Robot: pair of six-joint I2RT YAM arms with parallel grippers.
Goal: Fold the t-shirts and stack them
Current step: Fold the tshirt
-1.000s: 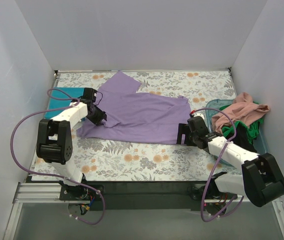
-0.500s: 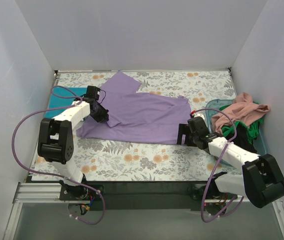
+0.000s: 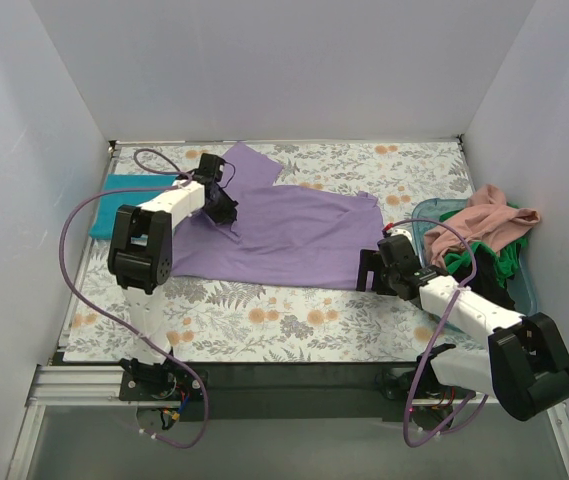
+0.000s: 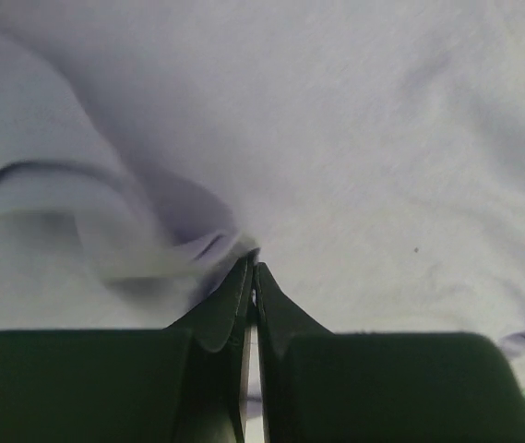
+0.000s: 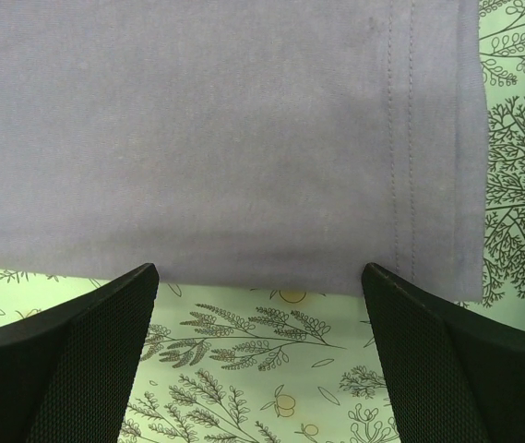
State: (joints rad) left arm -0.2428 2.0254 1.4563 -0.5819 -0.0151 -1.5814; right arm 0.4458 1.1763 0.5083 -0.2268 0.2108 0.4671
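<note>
- Left wrist view: the left claw (image 4: 251, 269) is pressed together on a pinch of the purple tee (image 4: 354, 138), with fabric bunching at its tips.
- Opposite, the right claw (image 5: 258, 273) is spread wide, low over the tee's hemmed near corner, gripping nothing.
- From above, the purple tee lies mostly flat on the floral cloth (image 3: 264, 320), mid-table, its left side gathered; no fold looks finished.
- At the left edge sits a teal tee (image 3: 109, 205), seemingly folded already, though partly hidden.
- At right, the pink tee (image 3: 492, 214) and green tee (image 3: 479, 250) are heaped in the tub (image 3: 422, 212), unfolded; most of the job is left.
</note>
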